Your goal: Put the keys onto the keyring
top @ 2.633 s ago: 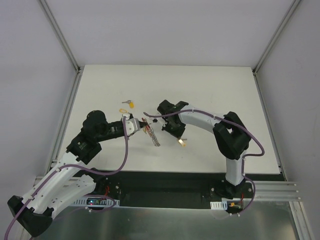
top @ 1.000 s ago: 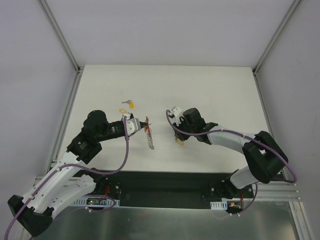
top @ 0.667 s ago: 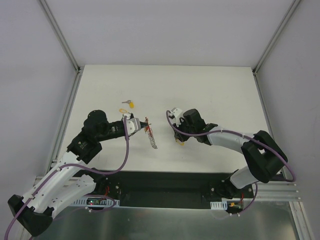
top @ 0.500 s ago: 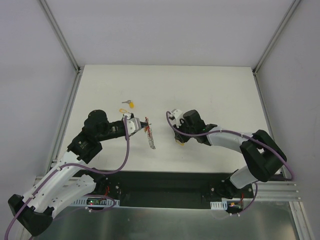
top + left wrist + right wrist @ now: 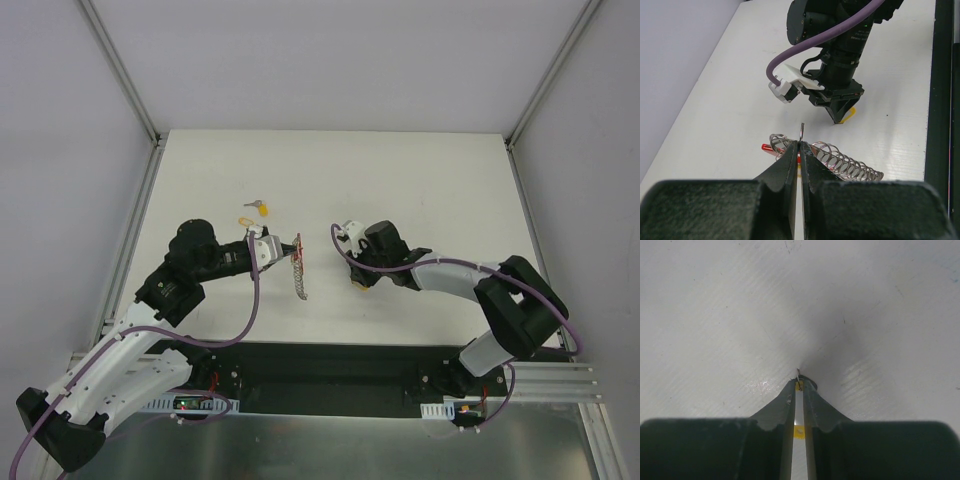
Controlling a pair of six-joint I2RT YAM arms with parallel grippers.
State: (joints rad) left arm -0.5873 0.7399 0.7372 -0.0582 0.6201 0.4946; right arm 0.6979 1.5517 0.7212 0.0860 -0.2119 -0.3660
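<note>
My left gripper [image 5: 288, 250] is shut on the keyring [image 5: 298, 268] and holds it above the table. In the left wrist view the jaws [image 5: 800, 144] pinch a thin wire loop; the grey wire coil [image 5: 847, 163] and the red clip [image 5: 767, 148] hang behind them. My right gripper [image 5: 362, 280] points down at the table, closing on a yellow-headed key [image 5: 799, 385]; the key also shows under its tips in the left wrist view [image 5: 849, 115]. One more key lies on the table beyond the left gripper.
The white table [image 5: 430, 190] is walled by grey panels on the left, right and back. A black strip [image 5: 330, 360] runs along its near edge by the arm bases. The purple cable of the right arm [image 5: 790, 55] loops near the keyring.
The right arm turned at the yellow key near the table's middle, closing on it. The keyring swung slightly in the left gripper.
</note>
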